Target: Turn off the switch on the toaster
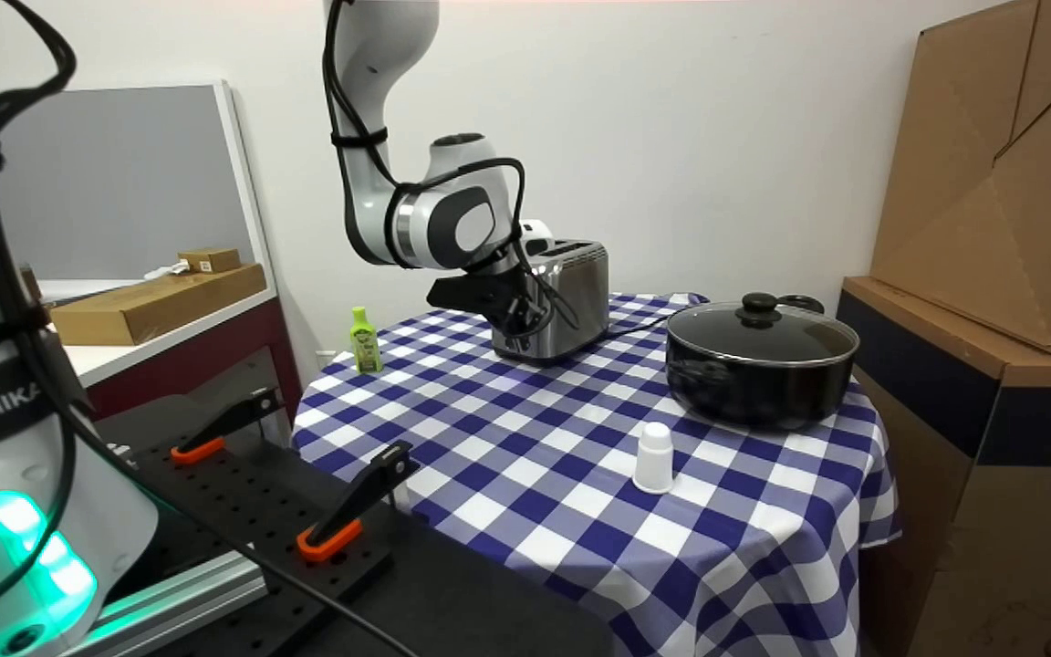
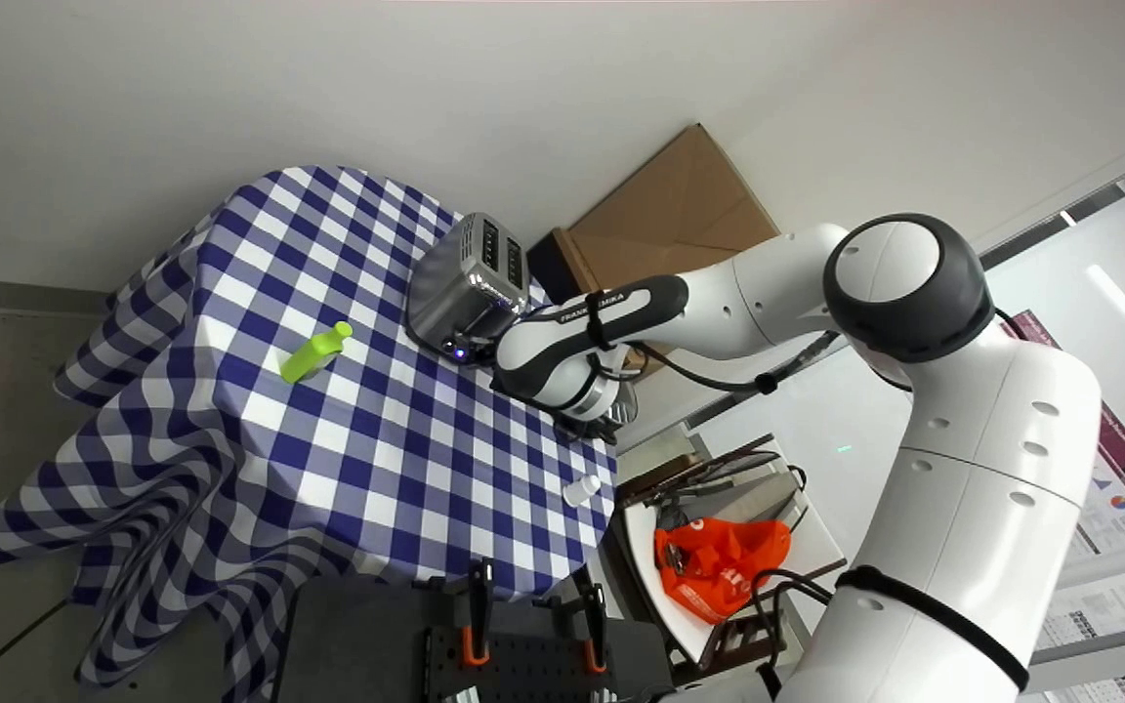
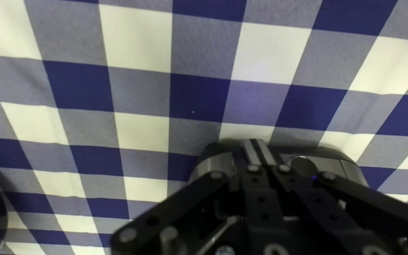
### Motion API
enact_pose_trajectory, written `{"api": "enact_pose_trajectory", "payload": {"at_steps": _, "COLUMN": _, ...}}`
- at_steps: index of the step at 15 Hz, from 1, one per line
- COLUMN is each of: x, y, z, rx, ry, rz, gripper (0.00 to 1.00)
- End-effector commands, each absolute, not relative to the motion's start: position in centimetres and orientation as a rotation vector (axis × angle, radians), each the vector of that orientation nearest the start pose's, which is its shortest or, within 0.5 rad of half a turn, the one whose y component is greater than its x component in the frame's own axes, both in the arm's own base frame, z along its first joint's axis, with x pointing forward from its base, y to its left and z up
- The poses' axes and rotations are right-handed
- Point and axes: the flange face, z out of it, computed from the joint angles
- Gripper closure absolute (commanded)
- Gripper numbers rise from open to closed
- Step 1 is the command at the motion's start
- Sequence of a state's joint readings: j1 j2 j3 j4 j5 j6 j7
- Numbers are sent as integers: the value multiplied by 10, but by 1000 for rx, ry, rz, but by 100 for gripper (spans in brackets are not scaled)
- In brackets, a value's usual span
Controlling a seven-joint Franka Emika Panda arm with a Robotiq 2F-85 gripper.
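The silver two-slot toaster [image 1: 587,297] stands upright on the checked tablecloth in both exterior views [image 2: 437,293]. My gripper [image 3: 258,151] is at the toaster's end panel. Its two fingers are closed together with nothing between them. In the wrist view the toaster [image 3: 331,166] is below and behind the fingers, and a round dark knob [image 3: 302,166] shows just right of the fingertips, with a small blue light by it. That blue light [image 2: 460,353] also glows in an exterior view. The fingers hide part of the panel, and I cannot tell whether they touch it. No lever is clearly visible.
A black lidded pot [image 1: 763,379] and a white shaker [image 1: 654,461] stand on the checked tablecloth [image 1: 525,447]. A green bottle [image 1: 365,342] stands near the cloth's edge. Cardboard boxes [image 1: 991,228] are stacked beside the table. A cord runs from the toaster toward the pot.
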State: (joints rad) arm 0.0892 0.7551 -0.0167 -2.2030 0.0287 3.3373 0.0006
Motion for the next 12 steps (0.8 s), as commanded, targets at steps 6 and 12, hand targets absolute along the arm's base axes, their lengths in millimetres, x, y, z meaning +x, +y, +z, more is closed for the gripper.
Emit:
{"api": "enact_pose_trajectory", "payload": {"at_steps": 6, "x": 565, "y": 46, "z": 63, "rx": -3075, "ry": -132, "rz": -612, "gripper": 100}}
{"api": "enact_pose_trajectory", "payload": {"at_steps": 12, "x": 571, "y": 54, "z": 72, "rx": -3010, "ry": -90, "rz": -701, "gripper": 100}}
